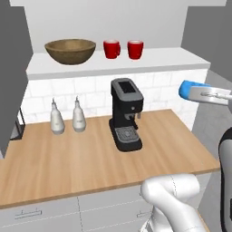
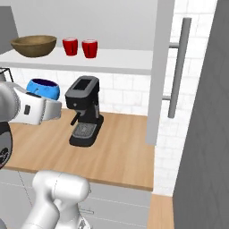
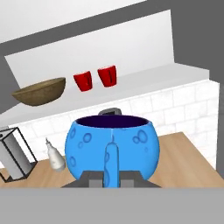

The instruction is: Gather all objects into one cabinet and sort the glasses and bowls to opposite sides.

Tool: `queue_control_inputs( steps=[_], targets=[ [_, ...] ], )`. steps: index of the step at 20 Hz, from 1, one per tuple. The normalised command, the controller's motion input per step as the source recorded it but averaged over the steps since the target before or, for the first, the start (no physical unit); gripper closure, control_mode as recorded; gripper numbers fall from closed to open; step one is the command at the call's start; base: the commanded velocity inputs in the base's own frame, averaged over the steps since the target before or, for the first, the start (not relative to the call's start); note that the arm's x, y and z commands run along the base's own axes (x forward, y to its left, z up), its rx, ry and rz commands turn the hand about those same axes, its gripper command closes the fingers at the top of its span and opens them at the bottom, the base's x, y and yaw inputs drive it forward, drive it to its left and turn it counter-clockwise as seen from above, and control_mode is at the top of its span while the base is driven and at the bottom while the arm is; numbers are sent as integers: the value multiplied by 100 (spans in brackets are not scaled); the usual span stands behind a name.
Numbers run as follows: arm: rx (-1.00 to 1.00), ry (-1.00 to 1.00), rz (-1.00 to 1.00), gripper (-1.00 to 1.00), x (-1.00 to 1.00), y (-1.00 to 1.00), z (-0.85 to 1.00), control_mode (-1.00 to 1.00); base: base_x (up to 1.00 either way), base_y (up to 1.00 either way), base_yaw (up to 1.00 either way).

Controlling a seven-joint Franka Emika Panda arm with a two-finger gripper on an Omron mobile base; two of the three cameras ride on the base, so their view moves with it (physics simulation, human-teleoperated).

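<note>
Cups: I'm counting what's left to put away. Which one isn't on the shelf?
The blue cup, held in the gripper; both red mugs stand on the shelf.

Wooden bowl [image 2: 33, 45] sits at the left end of the white shelf board [image 2: 116, 60], two red mugs [image 2: 70, 46] [image 2: 90, 48] just beside it to the right, side by side, rest of shelf bare. Blue cup [image 2: 43, 89] is held up in the air at the left, above the table's [image 2: 120, 152] left edge, white arm [image 2: 29, 109] right in front of it; gripper itself hidden behind the hand. Black coffee machine [image 2: 84, 111] stands mid-table near the back wall. Cabinet door [image 2: 156, 71] stands open at the right, long grey bar handle [image 2: 179, 67] vertical
</note>
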Motion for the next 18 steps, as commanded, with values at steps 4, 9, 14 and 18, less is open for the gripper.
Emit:
queue_control_inputs(
  steps=[4,9,14,18],
  targets=[
    [0,0,0,100,0,0,0,100,67,0,1],
    [0,0,0,100,0,0,0,100,93,-6,1],
    [0,0,0,100,0,0,0,100,70,-1,1],
    [0,0,0,100,0,0,0,100,16,0,0]
  ],
)
